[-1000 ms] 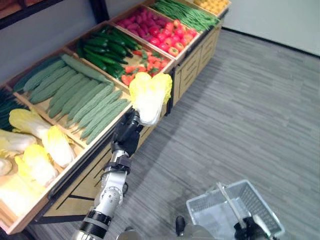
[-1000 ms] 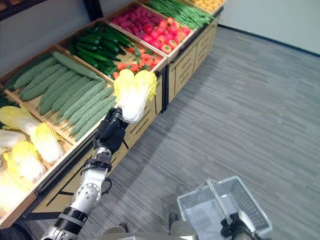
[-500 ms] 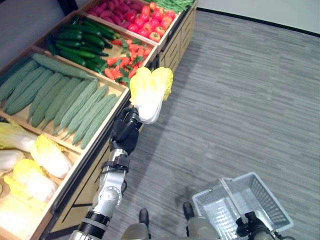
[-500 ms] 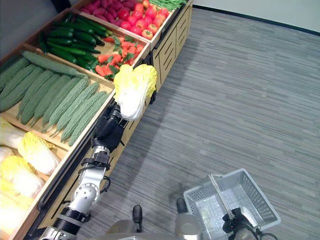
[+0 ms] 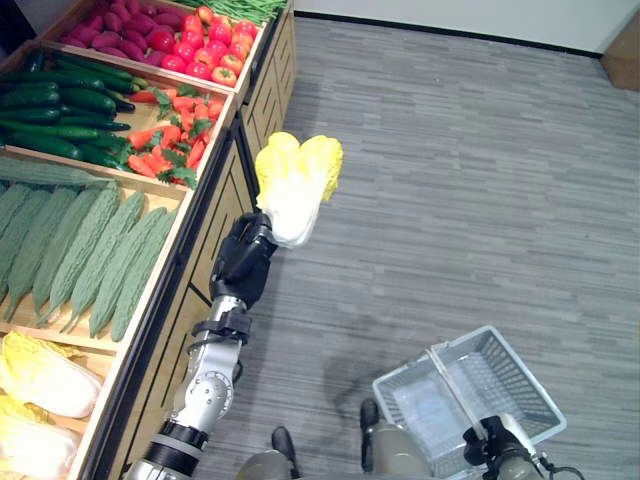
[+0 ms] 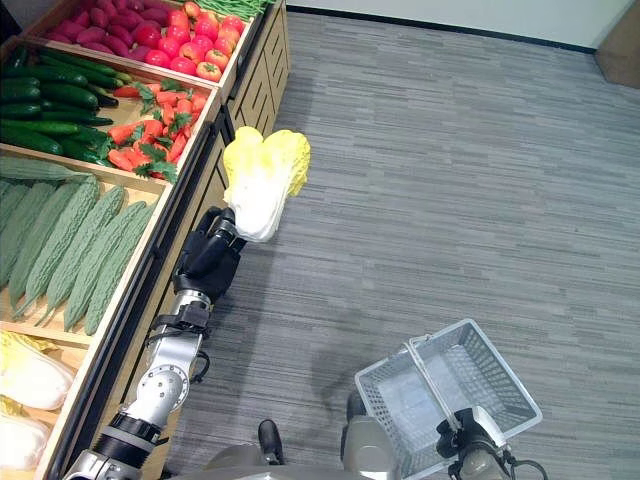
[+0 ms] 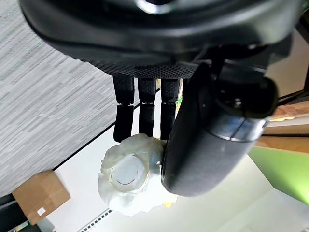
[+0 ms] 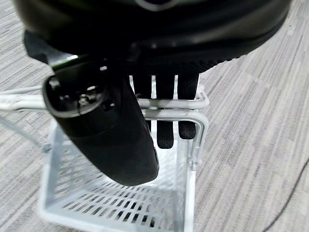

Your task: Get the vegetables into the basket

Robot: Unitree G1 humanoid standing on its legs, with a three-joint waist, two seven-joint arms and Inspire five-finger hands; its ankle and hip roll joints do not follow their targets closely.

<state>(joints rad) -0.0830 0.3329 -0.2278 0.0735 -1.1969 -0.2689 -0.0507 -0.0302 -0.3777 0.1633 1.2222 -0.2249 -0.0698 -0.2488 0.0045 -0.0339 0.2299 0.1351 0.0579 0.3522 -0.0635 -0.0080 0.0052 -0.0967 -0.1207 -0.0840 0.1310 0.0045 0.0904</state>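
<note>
cabbage was held up off the floor by the left hand, fingers and thumb curled round its white stem end, leafy yellow top pointing away from the palm. relative to the basket, the cabbage was well apart, up and over toward the robot's left, just beside the edge of the produce stand and out over bare floor. basket was carried low by the right hand, fingers hooked over its wire handle; nothing was seen inside it. step in hand was judged as the carry: veg picked, not yet dropped. next move would call for the left arm to be swung across twd the basket, or the basket brought under, w/ the cabbage lowered past the upright handle before the grip is let go.
</note>
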